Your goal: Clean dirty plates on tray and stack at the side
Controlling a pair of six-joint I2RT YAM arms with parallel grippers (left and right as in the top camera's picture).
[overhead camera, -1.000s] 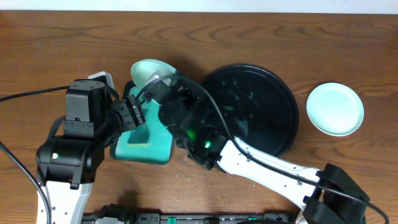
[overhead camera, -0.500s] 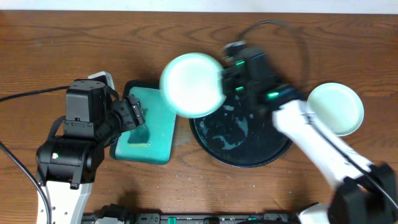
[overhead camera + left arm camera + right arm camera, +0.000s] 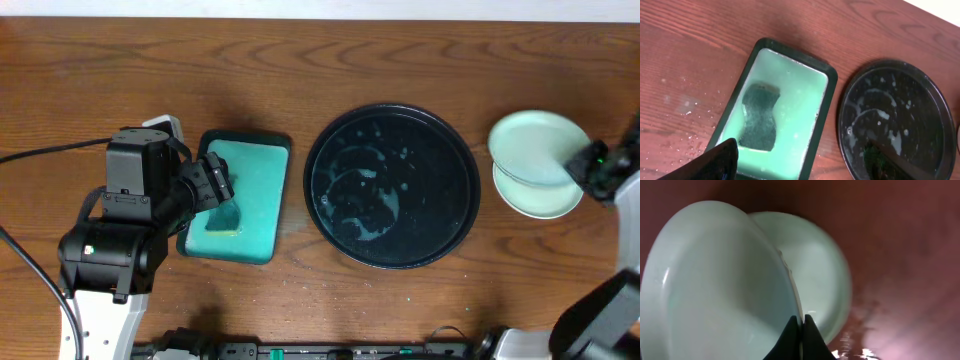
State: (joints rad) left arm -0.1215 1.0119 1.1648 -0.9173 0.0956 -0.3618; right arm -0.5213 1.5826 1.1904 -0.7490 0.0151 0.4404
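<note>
While right claw (image 3: 801,324) grips upper plate (image 3: 715,280) above lower plate (image 3: 820,270), sponge (image 3: 759,117) in basin (image 3: 833,92), left claw (image 3: 218,185) released.

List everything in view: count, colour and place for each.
Round glossy tray: one, black, table centre, pale wet smears inside, no plate on it.
Small round shallow plates: two, pale mint, right of the tray; the lower plate lies on the table, the upper plate is held over it, overlapping.
Rectangular dark-rimmed basin: one, filled with teal liquid, left of the tray.
Sponge: one, dark, sunk in the basin.
Wooden table: one, reddish brown, under everything.
Cable: one, black, far left.
Left gripper: black, over the basin's left side.
Right gripper: black, pinching the upper plate's rim.
</note>
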